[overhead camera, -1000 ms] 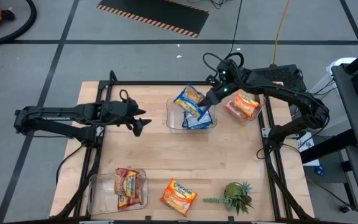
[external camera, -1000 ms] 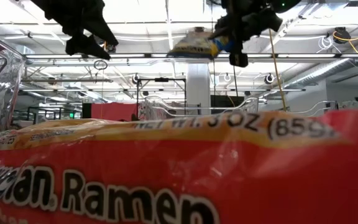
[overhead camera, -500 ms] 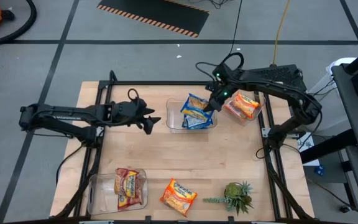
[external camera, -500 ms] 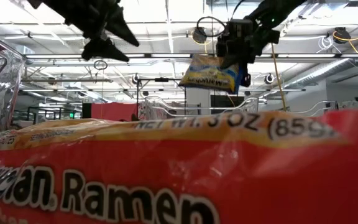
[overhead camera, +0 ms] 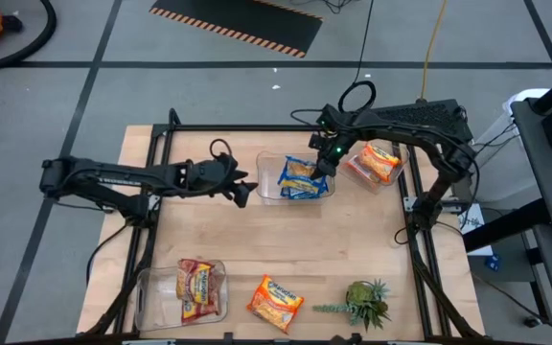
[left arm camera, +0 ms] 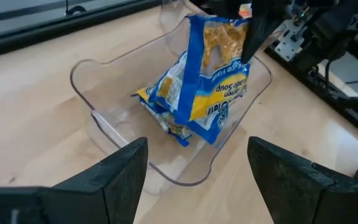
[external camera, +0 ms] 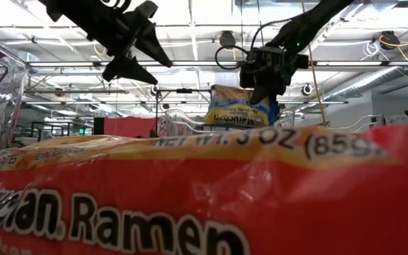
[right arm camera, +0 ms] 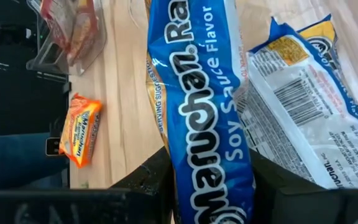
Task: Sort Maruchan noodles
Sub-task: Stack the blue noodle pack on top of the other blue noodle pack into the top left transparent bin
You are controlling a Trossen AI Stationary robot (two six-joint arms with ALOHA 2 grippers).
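My clear middle bin (overhead camera: 266,180) holds blue packets (left arm camera: 166,106). Over it, my right gripper (overhead camera: 320,165) pinches a blue-and-yellow Maruchan packet (left arm camera: 215,74). Beside the bin, my left gripper (overhead camera: 241,188) hangs with fingers spread.

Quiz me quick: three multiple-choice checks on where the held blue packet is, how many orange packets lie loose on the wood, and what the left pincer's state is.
1. The blue-and-yellow plastic ramen packet in the right pincer hangs over:
A. the clear plastic middle bin
B. the green plant
C. bare floor

2. Orange ramen packets loose on the wooden table:
A. none
B. one
C. three

3. The left pincer is:
A. shut on a packet
B. open, empty
C. out of view

Answers: 1 A, the left wrist view shows it standing in the bin; 2 B, one orange packet near the front edge; 3 B, its fingers are spread beside the bin.
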